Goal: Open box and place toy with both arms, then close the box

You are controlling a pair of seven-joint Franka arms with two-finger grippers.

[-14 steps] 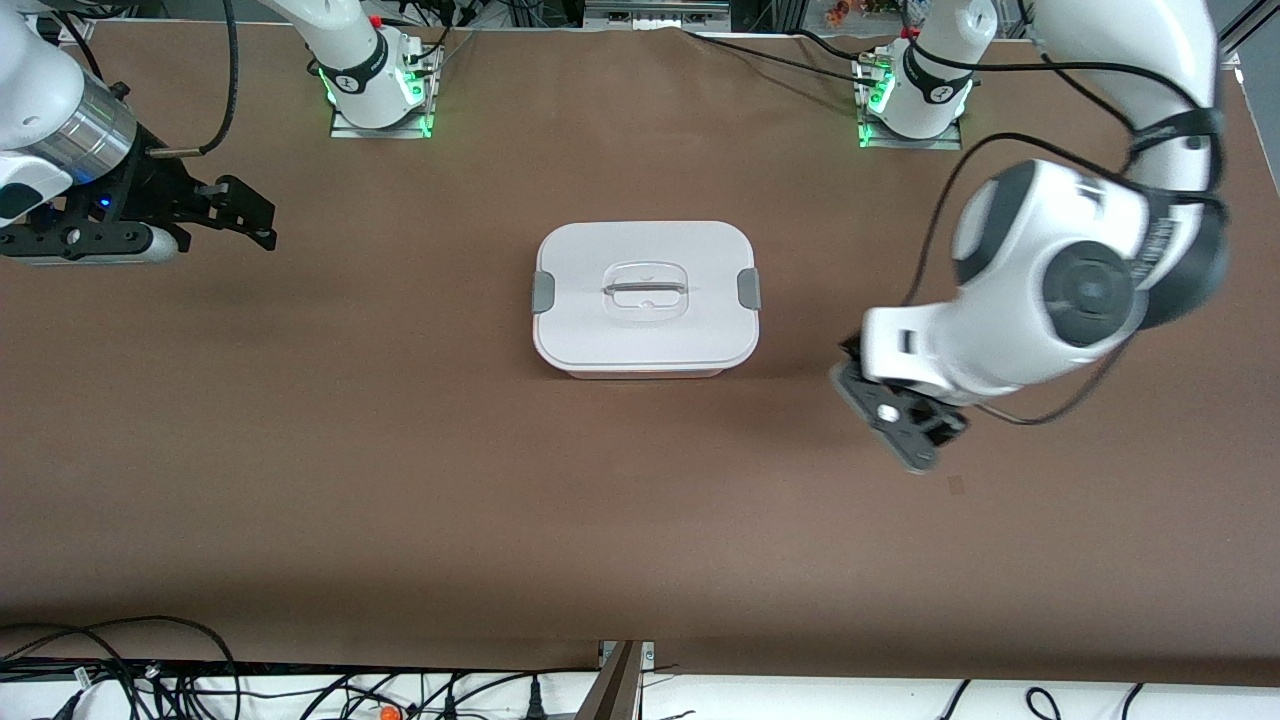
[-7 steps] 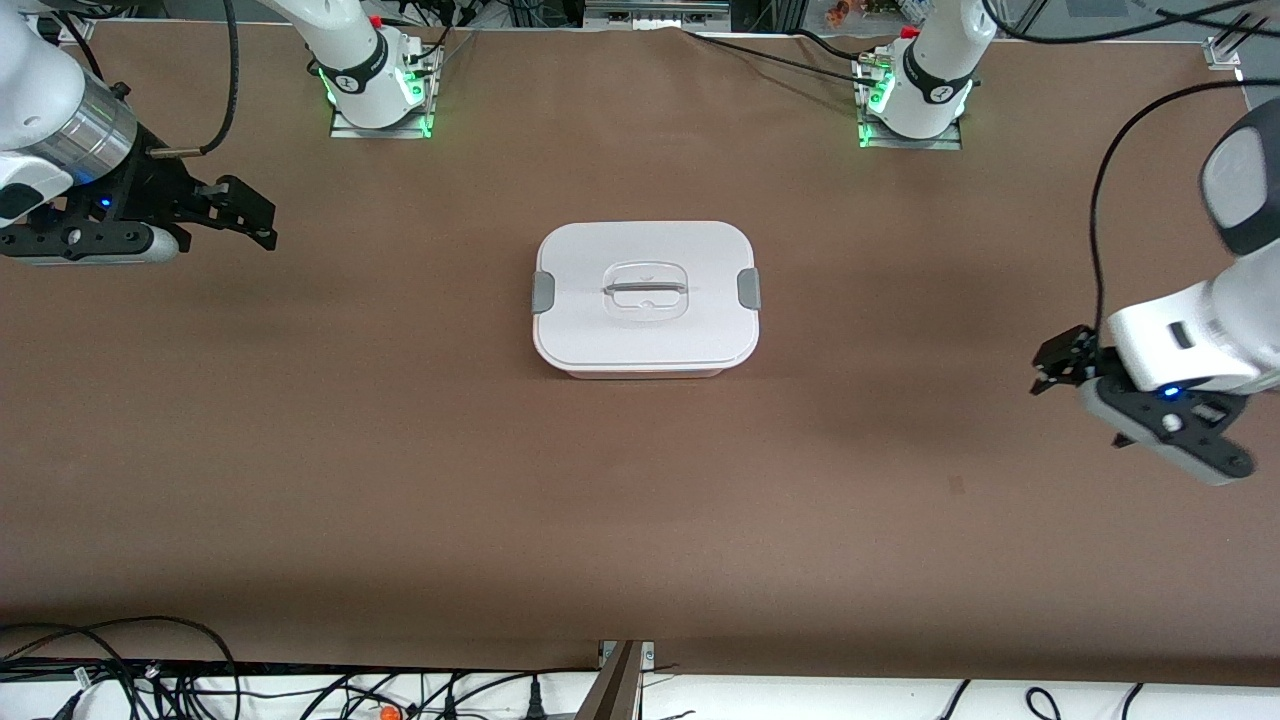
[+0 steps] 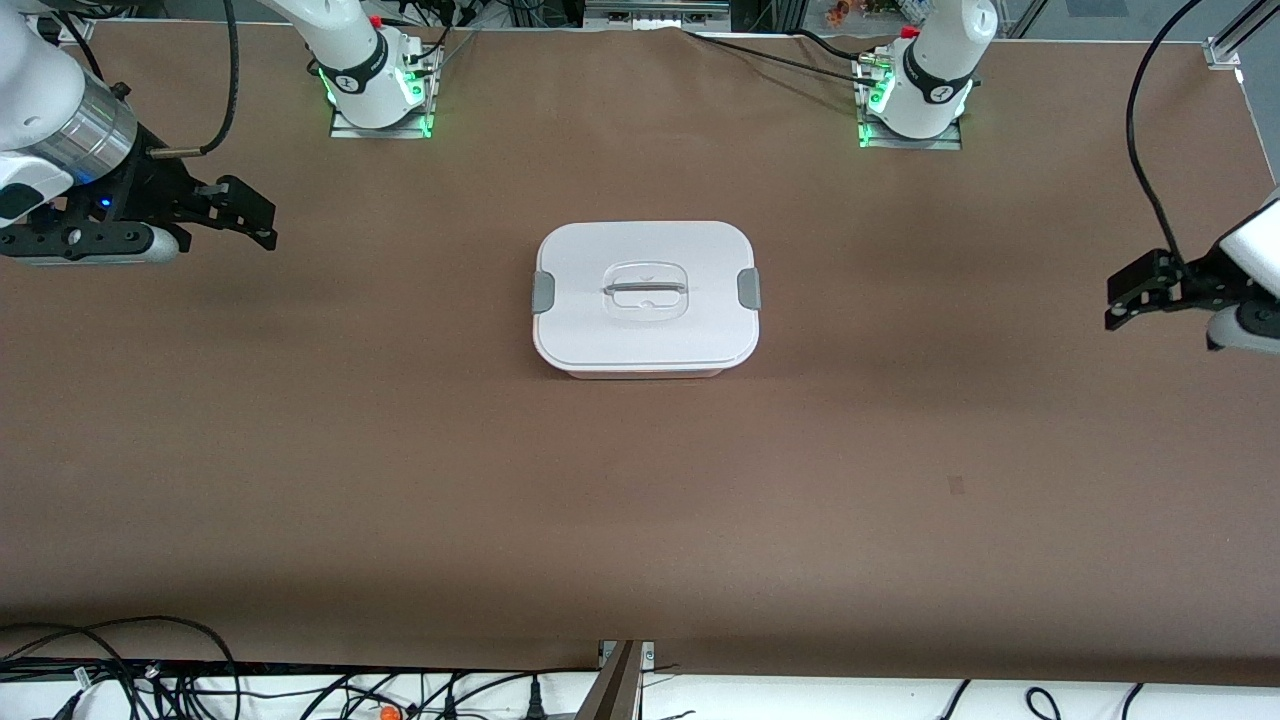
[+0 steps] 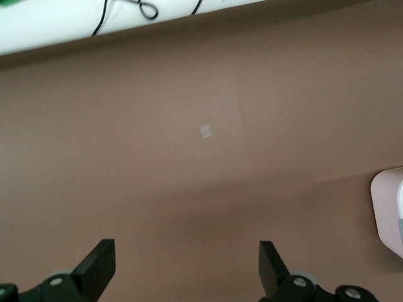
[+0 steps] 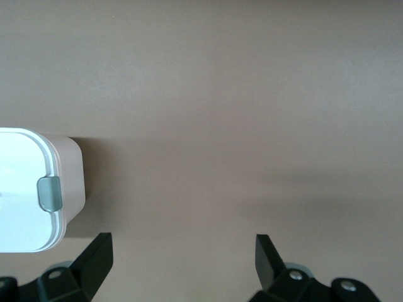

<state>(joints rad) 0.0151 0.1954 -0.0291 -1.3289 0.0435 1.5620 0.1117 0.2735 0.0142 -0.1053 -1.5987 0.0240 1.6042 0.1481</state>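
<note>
The left end effector (image 3: 1135, 296), fingers apart and empty, had swung away from the closed box (image 3: 645, 297), which suggested the task was finished.

Even, bright overhead light; front view sharp throughout. Soft diffuse shadows on the table (image 3: 400, 480), darkest along the box (image 3: 646, 297) nearer edge. Green base LEDs glow. Both wrist views slightly soft, low contrast; no glare.
</note>
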